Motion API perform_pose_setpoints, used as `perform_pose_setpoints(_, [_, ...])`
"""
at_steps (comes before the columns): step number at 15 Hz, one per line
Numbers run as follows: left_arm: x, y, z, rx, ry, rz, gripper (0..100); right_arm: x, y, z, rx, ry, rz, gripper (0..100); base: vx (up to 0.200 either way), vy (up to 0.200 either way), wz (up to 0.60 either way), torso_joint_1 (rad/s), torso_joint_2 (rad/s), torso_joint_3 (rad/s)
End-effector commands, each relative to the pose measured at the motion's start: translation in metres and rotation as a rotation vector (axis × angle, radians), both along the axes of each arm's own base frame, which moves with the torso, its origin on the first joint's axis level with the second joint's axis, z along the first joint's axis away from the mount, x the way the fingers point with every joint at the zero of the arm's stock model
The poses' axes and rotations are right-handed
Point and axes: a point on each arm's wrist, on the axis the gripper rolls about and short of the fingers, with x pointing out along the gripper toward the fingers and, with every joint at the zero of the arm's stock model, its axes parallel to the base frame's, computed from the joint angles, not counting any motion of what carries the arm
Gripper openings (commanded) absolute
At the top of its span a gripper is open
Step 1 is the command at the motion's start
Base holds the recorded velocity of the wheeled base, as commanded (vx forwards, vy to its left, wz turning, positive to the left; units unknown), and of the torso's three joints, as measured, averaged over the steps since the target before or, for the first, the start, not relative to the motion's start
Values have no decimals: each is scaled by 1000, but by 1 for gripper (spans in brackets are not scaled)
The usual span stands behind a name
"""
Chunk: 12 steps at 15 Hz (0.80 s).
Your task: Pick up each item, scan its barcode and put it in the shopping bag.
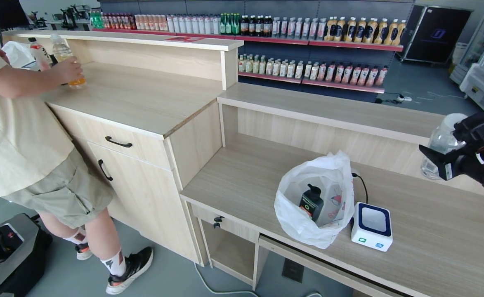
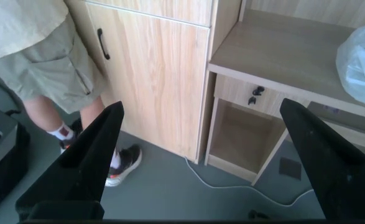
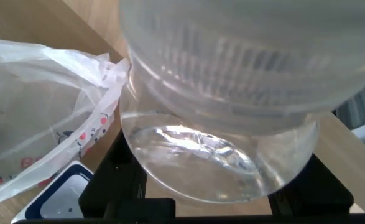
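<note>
Right gripper (image 1: 448, 154) clamps the clear bottle (image 1: 440, 142) — the scanner (image 1: 372, 225) sits below it, just beside the shopping bag (image 1: 295, 222) — so lower slowly, barcode turned toward its window

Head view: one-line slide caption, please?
The right tool grips a clear bottle at the counter, near the bag and scanner.

Shop: stocked drink shelves (image 1: 308, 41), checkout counter (image 1: 431, 247) w/ scanner (image 1: 371, 226), fridges (image 1: 483, 78).
</note>
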Motion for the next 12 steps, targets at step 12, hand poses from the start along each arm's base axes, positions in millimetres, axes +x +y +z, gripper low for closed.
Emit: perform_pose_setpoints(12, [0,0,0,0,0,1,100,90,26,-86,443,205,8,0,0,0,100,1,0,0])
